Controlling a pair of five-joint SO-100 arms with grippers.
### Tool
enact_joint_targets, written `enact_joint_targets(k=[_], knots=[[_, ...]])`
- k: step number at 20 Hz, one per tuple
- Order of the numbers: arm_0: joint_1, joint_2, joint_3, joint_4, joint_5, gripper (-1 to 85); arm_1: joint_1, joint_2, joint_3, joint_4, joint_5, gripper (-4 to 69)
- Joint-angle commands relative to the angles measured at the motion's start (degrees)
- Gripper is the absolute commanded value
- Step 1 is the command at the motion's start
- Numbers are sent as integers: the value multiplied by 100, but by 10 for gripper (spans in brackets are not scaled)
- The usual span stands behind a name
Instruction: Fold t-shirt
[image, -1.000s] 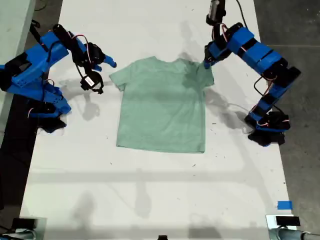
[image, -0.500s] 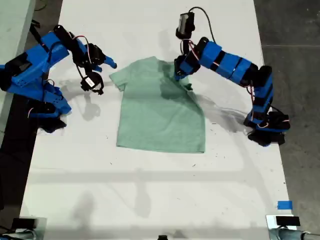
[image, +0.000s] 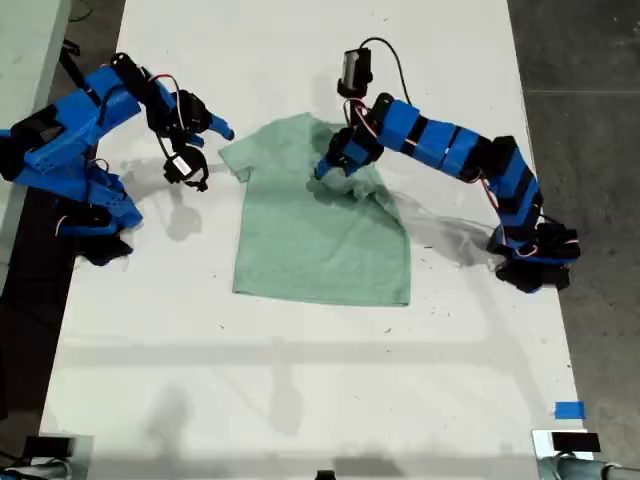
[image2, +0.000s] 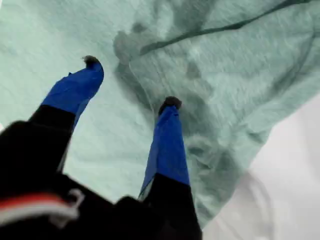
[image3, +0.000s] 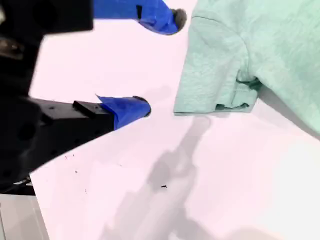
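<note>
My first gripper (image2: 130, 82) is hovering, jaws apart, over the t-shirt (image: 320, 230)'s folded sleeve; my second gripper (image3: 160, 65), also apart, is idling beside it; the unpinned fold risks springing back.

Both my arms are built of bright blue printed segments joined by black servo blocks, each on a blue-and-black base. Thin red, white and black wires loop along the links. A small black camera box with a black cable sits above my first hand (image: 332, 165); its two fingers (image2: 167, 145) are blue, black-tipped, on a black body with a red-and-white wire. My second hand (image: 205, 135) has the same blue fingers (image3: 125, 107) with dark tips and a black housing.
</note>
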Motion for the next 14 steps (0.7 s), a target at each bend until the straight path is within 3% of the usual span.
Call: enact_joint_targets(k=[1,6,11,14], knots=[[70,-88,-44,-114,-70,286,264,1617,-439,870,-158,227],[-79,-835,-141,-536,-26,288,255,3551,905,1134,-281,196],[-378,-2681,-765,-1090,9,288,-229,4017,1512,1134,-18,162],[-703,-3937,-1564,-1099,88,280,-580,4166,1529,1125,114,153]])
